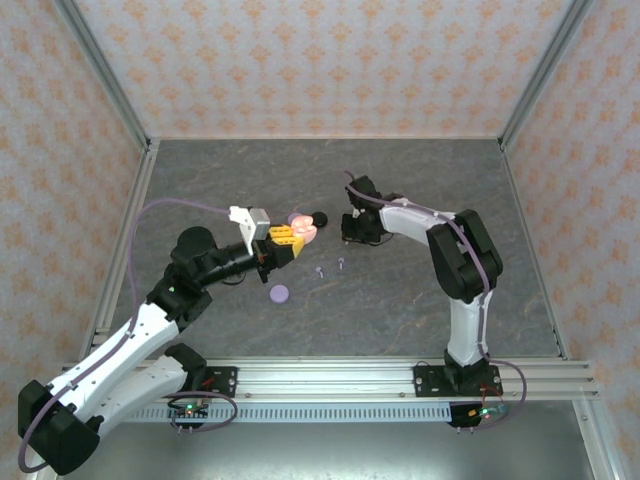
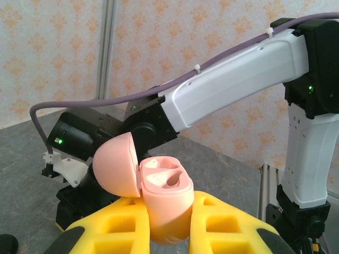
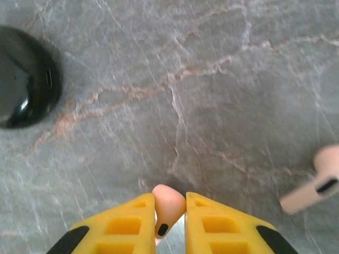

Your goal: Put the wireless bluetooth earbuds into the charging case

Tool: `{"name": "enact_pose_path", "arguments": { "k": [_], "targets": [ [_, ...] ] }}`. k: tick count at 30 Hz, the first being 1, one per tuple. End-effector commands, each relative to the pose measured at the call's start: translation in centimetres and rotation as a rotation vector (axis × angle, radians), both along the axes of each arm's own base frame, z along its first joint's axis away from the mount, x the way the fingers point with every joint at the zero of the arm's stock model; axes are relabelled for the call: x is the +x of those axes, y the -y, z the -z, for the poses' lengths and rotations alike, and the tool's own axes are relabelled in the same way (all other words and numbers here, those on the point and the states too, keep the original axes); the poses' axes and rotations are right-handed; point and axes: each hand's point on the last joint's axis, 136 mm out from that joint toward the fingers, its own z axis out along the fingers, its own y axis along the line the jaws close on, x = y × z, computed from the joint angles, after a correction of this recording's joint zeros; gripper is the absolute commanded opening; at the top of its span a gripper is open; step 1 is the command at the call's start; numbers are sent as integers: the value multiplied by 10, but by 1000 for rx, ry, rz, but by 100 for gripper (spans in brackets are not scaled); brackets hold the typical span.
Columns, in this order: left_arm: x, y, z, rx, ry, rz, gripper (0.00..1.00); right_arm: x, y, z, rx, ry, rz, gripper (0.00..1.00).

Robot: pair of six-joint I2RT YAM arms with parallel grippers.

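Observation:
My left gripper [image 2: 169, 211] is shut on the pink charging case [image 2: 168, 197], held upright with its lid [image 2: 114, 165] swung open to the left. Both wells in the case are bare. From above, the case [image 1: 301, 226] sits at the tip of the left gripper [image 1: 287, 240]. My right gripper [image 3: 169, 200] is shut on a pink earbud [image 3: 168, 205], just above the table. A second pink earbud [image 3: 318, 183] lies on the table to its right. In the top view the right gripper [image 1: 348, 232] is low, right of the case.
A black round case [image 3: 24, 79] [image 1: 320, 218] rests on the table between the two grippers. A lavender disc [image 1: 279, 293] and two small lavender earbuds [image 1: 319, 270] [image 1: 341, 263] lie nearer the front. In the left wrist view the right arm [image 2: 233, 84] stretches behind the pink case.

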Motion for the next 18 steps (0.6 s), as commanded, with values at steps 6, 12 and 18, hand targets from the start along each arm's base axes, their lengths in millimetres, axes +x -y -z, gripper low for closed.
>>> {"name": "enact_pose_path", "arguments": {
  "k": [6,12,18],
  "targets": [
    [-4,1,-10,-33,46,6,0,-17,-7,-118,178,301,-124,16],
    [-1,6,-8,-37,32,18,0,-62,-16,-198,328,486,-251,16],
    [1,16,-3,-26,11,49,0,-108,-22,-268,456,678,-362,17]
  ]
}}
